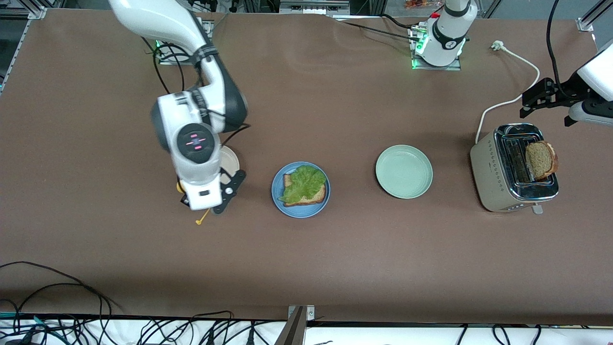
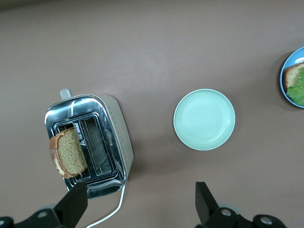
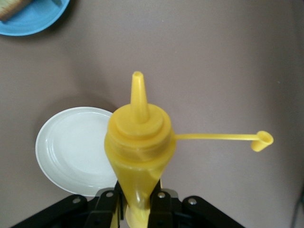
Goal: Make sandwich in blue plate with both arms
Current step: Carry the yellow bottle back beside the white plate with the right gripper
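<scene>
One yellow squeeze bottle (image 3: 138, 142), wrist-view only.

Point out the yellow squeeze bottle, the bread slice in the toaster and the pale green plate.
yellow squeeze bottle (image 3: 138, 142): right wrist view, on its cap.
bread slice (image 1: 541, 159): front view, on its brown face.
pale green plate (image 1: 403, 171): front view, on its bare middle.

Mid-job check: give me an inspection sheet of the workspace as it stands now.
Surface: brown table.
Job's things: blue plate holds bread slice topped with lettuce; second slice sticks up from toaster.
Clutter: pale green plate; beige plate; yellow squeeze bottle, cap off on its tether.
Grippers: right hand shut on the bottle beside beige plate; left hand open above toaster.
Cables: toaster cord; loose wires at table edge.
Surroundings: metal frame rails at table edges.
</scene>
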Action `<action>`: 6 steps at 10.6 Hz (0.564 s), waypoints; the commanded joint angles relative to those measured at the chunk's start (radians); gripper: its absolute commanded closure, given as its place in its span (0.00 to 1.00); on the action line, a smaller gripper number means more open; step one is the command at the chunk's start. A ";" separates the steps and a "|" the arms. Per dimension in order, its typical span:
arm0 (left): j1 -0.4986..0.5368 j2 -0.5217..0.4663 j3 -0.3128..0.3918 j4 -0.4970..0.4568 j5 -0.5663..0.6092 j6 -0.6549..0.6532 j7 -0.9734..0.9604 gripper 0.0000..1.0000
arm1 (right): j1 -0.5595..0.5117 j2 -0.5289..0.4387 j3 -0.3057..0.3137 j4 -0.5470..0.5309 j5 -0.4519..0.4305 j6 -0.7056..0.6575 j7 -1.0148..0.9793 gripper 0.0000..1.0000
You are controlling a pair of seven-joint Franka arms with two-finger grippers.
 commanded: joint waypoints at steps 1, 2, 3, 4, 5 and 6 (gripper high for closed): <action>-0.001 -0.015 -0.001 -0.015 0.014 0.010 -0.019 0.00 | -0.119 -0.027 0.018 -0.018 0.200 0.003 -0.194 0.78; -0.001 -0.015 -0.001 -0.013 0.012 0.010 -0.017 0.00 | -0.152 -0.027 0.018 -0.025 0.277 0.002 -0.270 0.78; -0.001 -0.013 -0.001 -0.013 0.012 0.010 -0.017 0.00 | -0.176 -0.027 0.018 -0.029 0.329 0.000 -0.356 0.80; -0.001 -0.013 -0.001 -0.015 0.012 0.010 -0.017 0.00 | -0.199 -0.033 0.018 -0.039 0.354 -0.004 -0.425 0.83; -0.001 -0.012 -0.001 -0.015 0.012 0.010 -0.017 0.00 | -0.220 -0.057 0.018 -0.073 0.400 -0.004 -0.475 0.84; -0.001 -0.010 -0.001 -0.015 0.012 0.010 -0.017 0.00 | -0.252 -0.082 0.018 -0.114 0.469 -0.004 -0.553 0.84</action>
